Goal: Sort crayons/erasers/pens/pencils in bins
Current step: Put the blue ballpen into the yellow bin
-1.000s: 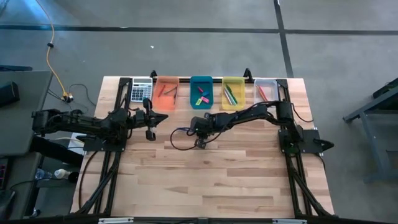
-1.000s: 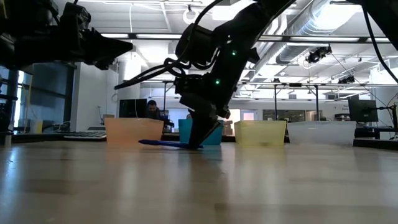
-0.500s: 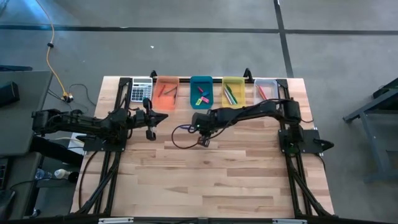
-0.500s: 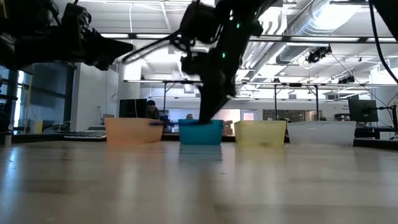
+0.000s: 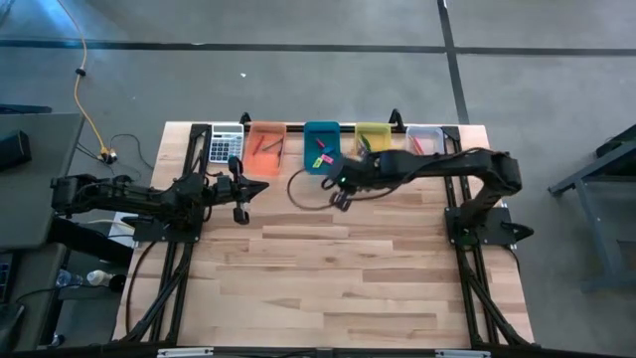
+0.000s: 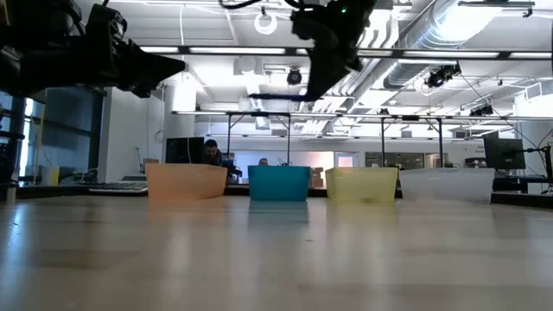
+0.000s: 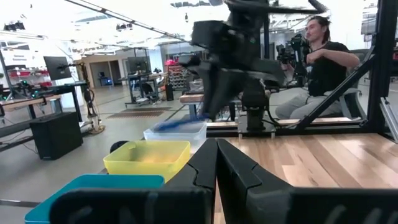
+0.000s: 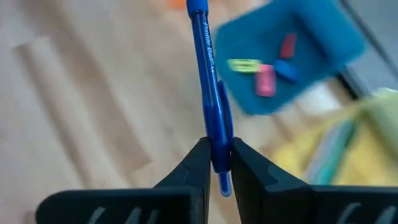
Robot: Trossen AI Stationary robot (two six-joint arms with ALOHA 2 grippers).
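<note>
Above the bench, near the teal bin, the right claw is clamped on a blue pen, which juts forward from between its fingers; the left claw waits shut by the orange bin

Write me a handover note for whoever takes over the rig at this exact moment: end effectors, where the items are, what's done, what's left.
Right end effector: shut on the blue pen, raised above the table near the teal bin and the yellow bin.
Left end effector: shut, empty, waiting on the left side of the table, in front of the calculator.
Done: erasers in the teal bin, pens in the yellow bin, thin sticks in the orange bin, a red stick in the clear bin.
Left: drop the blue pen, likely in the yellow bin. No other loose items show on the table.
</note>
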